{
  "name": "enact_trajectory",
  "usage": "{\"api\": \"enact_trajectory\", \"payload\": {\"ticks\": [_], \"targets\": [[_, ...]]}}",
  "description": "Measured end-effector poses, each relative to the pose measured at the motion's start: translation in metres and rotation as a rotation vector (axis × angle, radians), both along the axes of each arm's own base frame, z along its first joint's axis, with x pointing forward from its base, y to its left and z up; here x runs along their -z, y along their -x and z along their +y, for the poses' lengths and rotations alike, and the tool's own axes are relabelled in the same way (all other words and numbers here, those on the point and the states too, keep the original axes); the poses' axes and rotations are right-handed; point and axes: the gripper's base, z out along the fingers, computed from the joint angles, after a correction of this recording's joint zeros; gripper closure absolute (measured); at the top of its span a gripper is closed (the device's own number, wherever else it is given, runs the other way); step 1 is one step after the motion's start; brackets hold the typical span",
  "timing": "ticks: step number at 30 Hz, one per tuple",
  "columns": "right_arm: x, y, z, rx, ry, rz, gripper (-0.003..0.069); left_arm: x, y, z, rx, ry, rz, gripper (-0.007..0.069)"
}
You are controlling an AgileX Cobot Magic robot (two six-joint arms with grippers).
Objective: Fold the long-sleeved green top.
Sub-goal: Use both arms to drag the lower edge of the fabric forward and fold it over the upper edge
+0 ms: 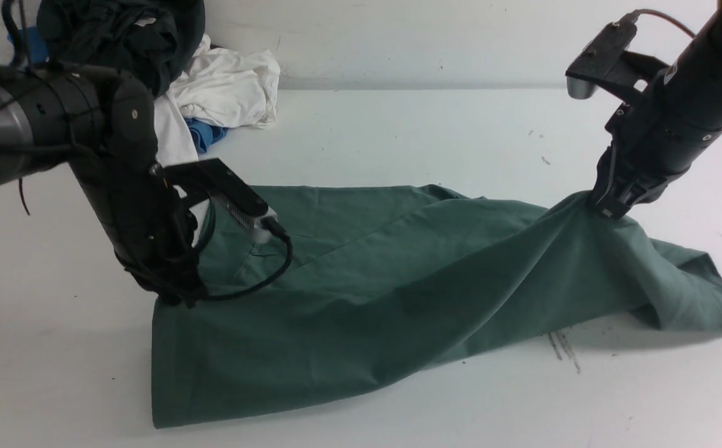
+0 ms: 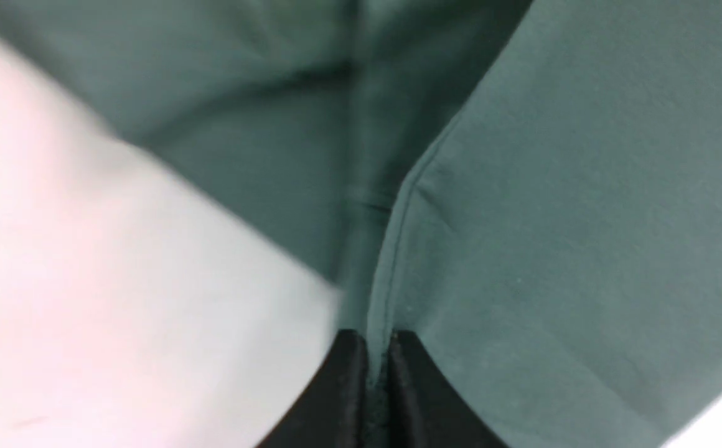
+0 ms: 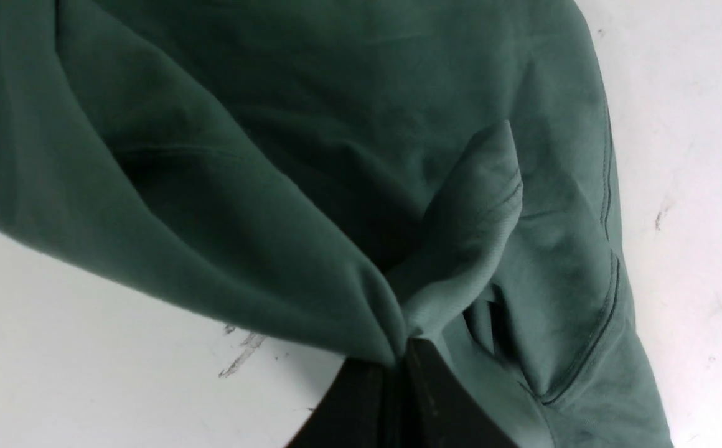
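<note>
Mid-fold: the left gripper (image 2: 376, 347) is clamping an edge of the green long-sleeved top (image 1: 361, 292) lying across the table (image 1: 398, 124), the right gripper (image 1: 607, 209) is pinching its raised end, likely calling next for a matched carry-over.

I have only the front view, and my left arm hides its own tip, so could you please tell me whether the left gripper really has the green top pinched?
Observer: Yes. In the left wrist view the left gripper is shut on a stitched edge of the green top, with cloth between its closed tips.
Operator: Thank you. Is the right one gripping a single edge too?
Observer: No. The right wrist view shows the right gripper shut on several bunched layers, all of them smooth cloth. I cannot tell which part of the top that is.
</note>
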Motion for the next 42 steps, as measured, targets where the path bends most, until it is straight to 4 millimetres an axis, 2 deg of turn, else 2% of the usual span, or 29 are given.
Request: {"api": "enact_trajectory", "payload": {"ticks": [1,3,4,5,8,9,10,11,13,17,21,28,33,37,42], "targets": [[0.000,-0.001,-0.003,0.007,0.003,-0.001,0.0650,-0.014,-0.002,0.001,0.001,-0.005,-0.048,0.0618],[0.000,-0.002,-0.007,0.016,0.010,-0.003,0.0650,-0.028,-0.004,0.002,0.001,-0.008,-0.095,0.0618],[-0.002,-0.004,-0.015,0.034,0.022,-0.008,0.0650,-0.050,-0.010,0.004,-0.002,-0.006,-0.167,0.0618],[-0.003,-0.005,-0.017,0.039,0.024,-0.014,0.0650,-0.060,-0.014,0.005,-0.004,-0.003,-0.204,0.0617],[-0.008,-0.007,-0.025,0.052,0.028,-0.031,0.0650,-0.079,-0.021,0.008,-0.018,0.007,-0.271,0.0613],[-0.012,-0.009,-0.028,0.049,0.031,-0.047,0.0650,-0.093,-0.029,0.011,-0.031,0.017,-0.324,0.0611],[-0.013,-0.009,-0.029,0.047,0.032,-0.049,0.0650,-0.093,-0.029,0.011,-0.031,0.017,-0.324,0.0611],[-0.015,-0.010,-0.031,0.040,0.037,-0.060,0.0650,-0.101,-0.037,0.013,-0.040,0.022,-0.360,0.0611],[-0.018,-0.012,-0.033,0.027,0.043,-0.070,0.0650,-0.105,-0.049,0.013,-0.047,0.027,-0.383,0.0611],[-0.014,-0.021,-0.036,0.022,0.049,-0.071,0.0650,-0.094,-0.074,0.009,-0.053,0.038,-0.384,0.0610],[0.002,-0.041,-0.040,0.035,0.054,-0.044,0.0650,-0.081,-0.097,0.005,-0.066,0.052,-0.386,0.0610],[0.021,-0.071,-0.040,0.045,0.054,-0.039,0.0650,-0.057,-0.121,0.012,-0.096,0.052,-0.395,0.0610],[0.043,-0.093,-0.038,0.051,0.052,-0.025,0.0650,-0.024,-0.140,0.016,-0.119,0.063,-0.392,0.0610],[0.063,-0.102,-0.038,0.065,0.051,-0.002,0.0650,-0.001,-0.154,0.016,-0.127,0.076,-0.430,0.0610],[0.076,-0.107,-0.038,0.072,0.051,0.003,0.0650,0.016,-0.164,0.016,-0.149,0.088,-0.458,0.0610]]}}
